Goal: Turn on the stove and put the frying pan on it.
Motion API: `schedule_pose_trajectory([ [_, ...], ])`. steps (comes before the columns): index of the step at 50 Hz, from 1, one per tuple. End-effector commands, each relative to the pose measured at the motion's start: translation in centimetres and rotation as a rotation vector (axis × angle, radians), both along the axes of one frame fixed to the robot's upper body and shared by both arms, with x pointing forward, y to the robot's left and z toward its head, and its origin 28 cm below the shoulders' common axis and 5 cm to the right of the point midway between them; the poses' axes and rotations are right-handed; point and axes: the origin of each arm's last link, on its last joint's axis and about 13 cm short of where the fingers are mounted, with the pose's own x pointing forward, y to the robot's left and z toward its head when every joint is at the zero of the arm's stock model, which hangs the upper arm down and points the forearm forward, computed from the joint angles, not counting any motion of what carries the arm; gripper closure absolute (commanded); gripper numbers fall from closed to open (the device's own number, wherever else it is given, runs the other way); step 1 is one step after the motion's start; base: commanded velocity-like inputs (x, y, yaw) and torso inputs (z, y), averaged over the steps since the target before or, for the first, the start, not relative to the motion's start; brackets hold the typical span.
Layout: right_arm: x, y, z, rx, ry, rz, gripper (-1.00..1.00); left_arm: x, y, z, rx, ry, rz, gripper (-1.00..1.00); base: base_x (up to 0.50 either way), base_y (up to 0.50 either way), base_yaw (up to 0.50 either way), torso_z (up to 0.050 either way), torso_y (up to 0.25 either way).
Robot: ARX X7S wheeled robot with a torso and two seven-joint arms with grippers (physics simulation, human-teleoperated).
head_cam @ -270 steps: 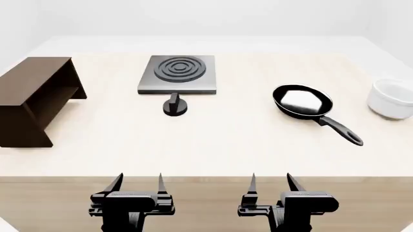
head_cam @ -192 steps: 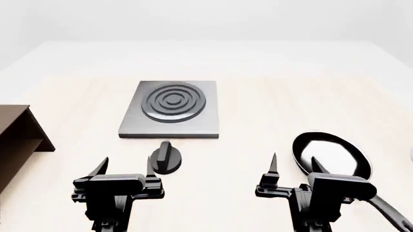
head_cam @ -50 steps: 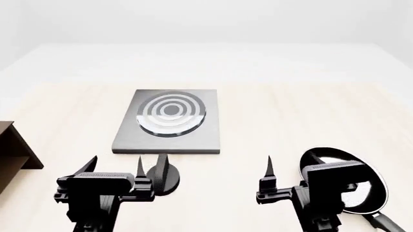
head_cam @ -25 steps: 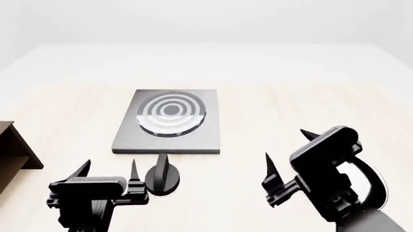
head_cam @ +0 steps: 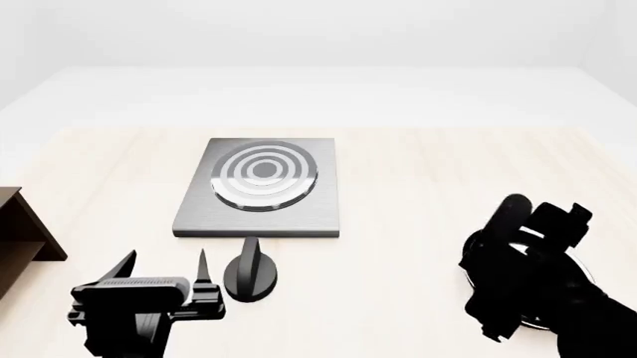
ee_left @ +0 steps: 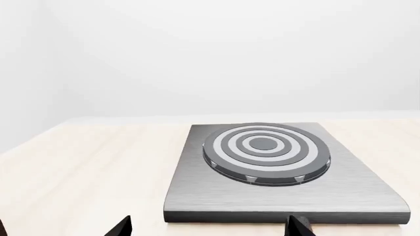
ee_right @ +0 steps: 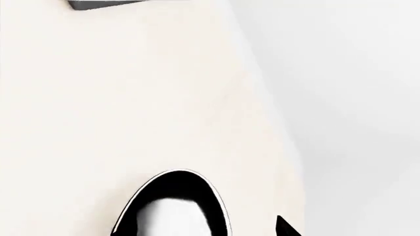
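The stove (head_cam: 261,212) is a flat grey plate with pale concentric burner rings (head_cam: 264,174); it also fills the left wrist view (ee_left: 282,196). Its black knob (head_cam: 250,272) stands in front of it, just right of my left gripper (head_cam: 165,262), which is open and empty. In the left wrist view the left gripper (ee_left: 210,228) points at the stove's near edge. The frying pan (ee_right: 174,209), black with a glossy inside, lies under my right gripper (ee_right: 210,231), which is open and above it. In the head view my right arm (head_cam: 527,283) hides part of the pan.
A brown wooden shelf (head_cam: 20,231) stands at the left edge of the light wooden table (head_cam: 418,179). A corner of the stove (ee_right: 105,4) shows far off in the right wrist view. The table's right edge (ee_right: 282,128) lies well beyond the pan.
My right arm has moved right over the pan, hiding part of it in the head view. My left gripper has drawn back slightly from the knob. The burner rings are paler than in the earliest frames.
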Motion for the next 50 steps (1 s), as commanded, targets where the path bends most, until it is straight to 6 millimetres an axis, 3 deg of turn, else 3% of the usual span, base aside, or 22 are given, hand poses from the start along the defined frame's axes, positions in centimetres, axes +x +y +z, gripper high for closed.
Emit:
schedule_pose_trajectory([
  [1, -0.9, -1.8, 0.7, -0.15, 0.132, -0.095, -1.0, 0.0, 0.1, -0.4, -0.001, 0.007, -0.001, -1.0, 0.0, 0.0, 0.0, 0.0, 0.0],
  [16, -2.4, -2.9, 0.3, -0.16, 0.278, -0.128, -1.0, 0.0, 0.0, -0.6, -0.003, 0.011, -0.01, -1.0, 0.0, 0.0, 0.0, 0.0, 0.0],
  [30, -4.0, -3.6, -1.3, -0.097, 0.41, -0.129, -1.0, -0.1, 0.0, -0.6, 0.002, 0.011, -0.012, -1.0, 0.0, 0.0, 0.0, 0.0, 0.0],
  [50, -3.5, -6.1, -2.1, -0.128, 0.409, -0.249, -1.0, 0.0, 0.0, -0.6, 0.011, 0.015, -0.013, -1.0, 0.0, 0.0, 0.0, 0.0, 0.0],
])
